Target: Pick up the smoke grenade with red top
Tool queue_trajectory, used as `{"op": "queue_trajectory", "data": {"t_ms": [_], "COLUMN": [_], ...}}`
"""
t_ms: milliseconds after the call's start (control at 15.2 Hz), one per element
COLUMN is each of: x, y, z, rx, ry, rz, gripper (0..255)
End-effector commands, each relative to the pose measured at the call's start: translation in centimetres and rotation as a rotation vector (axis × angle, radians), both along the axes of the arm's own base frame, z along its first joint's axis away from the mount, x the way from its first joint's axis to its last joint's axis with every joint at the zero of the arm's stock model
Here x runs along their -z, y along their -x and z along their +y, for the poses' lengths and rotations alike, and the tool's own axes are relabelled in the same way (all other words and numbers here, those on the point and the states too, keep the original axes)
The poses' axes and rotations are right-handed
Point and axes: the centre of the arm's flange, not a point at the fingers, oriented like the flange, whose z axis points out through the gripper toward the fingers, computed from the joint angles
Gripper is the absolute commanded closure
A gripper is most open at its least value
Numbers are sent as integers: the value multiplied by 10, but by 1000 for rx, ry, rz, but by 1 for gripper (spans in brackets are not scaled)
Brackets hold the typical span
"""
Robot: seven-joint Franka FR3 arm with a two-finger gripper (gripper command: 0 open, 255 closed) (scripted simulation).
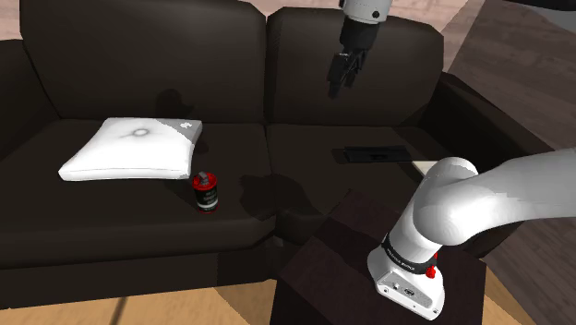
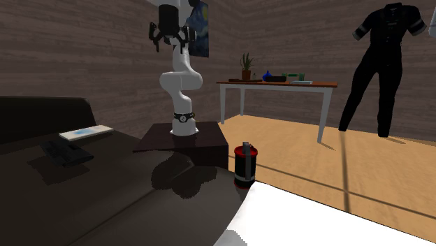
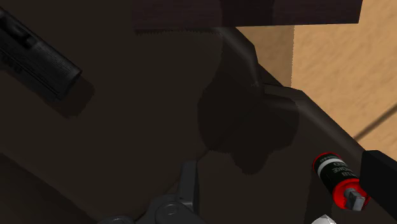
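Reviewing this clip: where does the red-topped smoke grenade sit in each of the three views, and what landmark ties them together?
Shoulder view: the smoke grenade stands left of centre on the sofa seat, just below the white pillow.
Second exterior view: the grenade is near centre, upright, just above the pillow.
Wrist view: the grenade is near the seat's front edge, beside the pillow's corner.
Shared landmark: the white pillow.

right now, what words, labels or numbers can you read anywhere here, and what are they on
No text here can be read.
smoke grenade: marks on its white band, too blurred to read.
arm's dark ring: pale marks, too small to read.
flat white item: blue marks, not legible.
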Motion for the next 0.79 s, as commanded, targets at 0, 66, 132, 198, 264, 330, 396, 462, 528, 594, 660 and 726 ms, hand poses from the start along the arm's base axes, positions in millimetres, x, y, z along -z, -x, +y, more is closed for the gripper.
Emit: {"op": "queue_trajectory", "data": {"t_ms": [0,66,132,198,264,330,396,462,528,594,660,726], "x": [0,10,19,29,38,47,57,66,75,85,94,103], "y": [0,-7,-14,-21,-28,-35,-41,-48,-55,-62,-69,-75], "z": [0,5,10,14,19,24,30,35,40,46,51,57], "rx": [0,-12,-23,-35,-46,-58,-69,-81,-92,-104,-116,-127], "ry": [0,-1,-3,-4,-6,-7,-9,-10,-12,-13,-14,-16], "rz": [0,-4,-8,-12,-16,-19,-23,-27,-31,-35,-39,-43], "gripper": [0,0,0,0,0,0,0,0,0,0,0,0]}}
